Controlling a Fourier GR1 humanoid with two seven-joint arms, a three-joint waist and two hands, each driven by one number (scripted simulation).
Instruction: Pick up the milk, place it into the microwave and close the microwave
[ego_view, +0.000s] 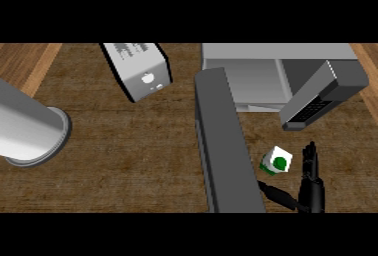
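Head view showed our right hand (311, 172) open beside the milk (277, 161), fingers straight and thumb spread below it, touching nothing that we could see. The carton stood just left of the fingers, between them and the open door (225, 145), which reached forward on the hand's left; the microwave (280, 75) lay beyond the fingertips. We judged ourselves in the reaching step, the pick not yet made. Next we needed to move left and curl around the carton, then lift it clear of the door. Our left hand was out of view.
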